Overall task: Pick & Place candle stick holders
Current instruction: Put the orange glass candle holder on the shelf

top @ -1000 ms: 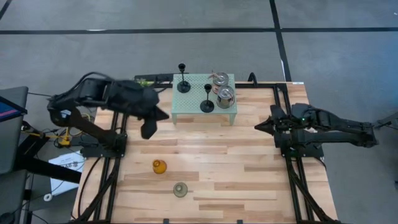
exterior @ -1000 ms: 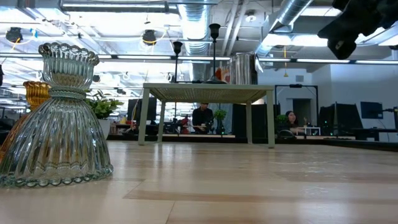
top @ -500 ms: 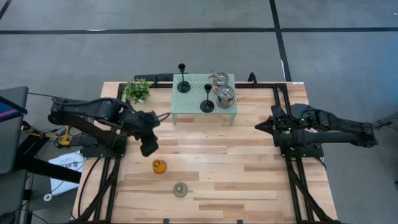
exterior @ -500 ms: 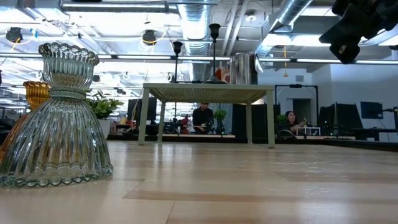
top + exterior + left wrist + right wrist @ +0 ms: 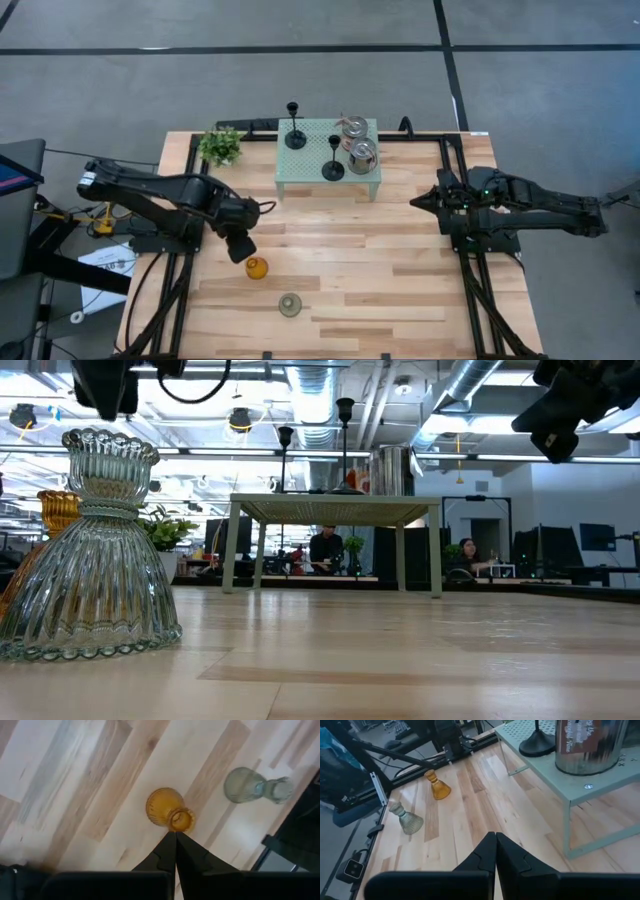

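The left pincer, clenched on nothing, hovers just above the amber holder on the bench, with the pale green holder nearby. 2 other holders stand on the green shelf. The right pincer waits clenched beside it.

- The surface is pale wood planks, smooth, with visible grain.
- The amber holder is ribbed translucent glass.
- The green holder is ribbed clear glass, glossy.
- The shelf is perforated, matt pale green.
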Tool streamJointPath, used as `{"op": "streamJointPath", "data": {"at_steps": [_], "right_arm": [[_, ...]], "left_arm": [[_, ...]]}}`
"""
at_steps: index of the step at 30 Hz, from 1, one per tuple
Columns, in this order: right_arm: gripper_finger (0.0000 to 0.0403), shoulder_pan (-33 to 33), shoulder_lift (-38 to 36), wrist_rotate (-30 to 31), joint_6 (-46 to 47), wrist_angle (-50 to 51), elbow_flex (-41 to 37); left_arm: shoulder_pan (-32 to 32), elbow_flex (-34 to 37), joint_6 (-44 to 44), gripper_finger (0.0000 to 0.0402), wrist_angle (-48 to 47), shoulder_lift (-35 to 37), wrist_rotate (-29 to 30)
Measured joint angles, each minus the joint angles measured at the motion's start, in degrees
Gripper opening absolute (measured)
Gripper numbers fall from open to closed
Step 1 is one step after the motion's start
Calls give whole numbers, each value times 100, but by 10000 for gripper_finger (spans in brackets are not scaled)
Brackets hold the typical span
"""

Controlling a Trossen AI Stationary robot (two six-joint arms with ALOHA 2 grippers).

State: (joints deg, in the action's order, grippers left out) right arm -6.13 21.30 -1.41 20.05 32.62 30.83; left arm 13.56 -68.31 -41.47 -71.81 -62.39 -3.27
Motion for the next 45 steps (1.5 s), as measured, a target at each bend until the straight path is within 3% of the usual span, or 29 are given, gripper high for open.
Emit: {"op": "streamJointPath", "data": {"at_steps": [8,16,25,45], "right_arm": [[0,-1,0,149,2,15,-2],[0,-1,0,149,153,37,-4],[0,-1,0,149,168,39,-4],[0,-1,0,151,167,37,-4]], "left_arm": [[0,820,-287,39,765,0,-691],[0,1400,-476,100,1477,0,-722],[0,1680,-746,153,1610,0,-794],[0,2366,-744,114,2627,-338,-1171]]}}
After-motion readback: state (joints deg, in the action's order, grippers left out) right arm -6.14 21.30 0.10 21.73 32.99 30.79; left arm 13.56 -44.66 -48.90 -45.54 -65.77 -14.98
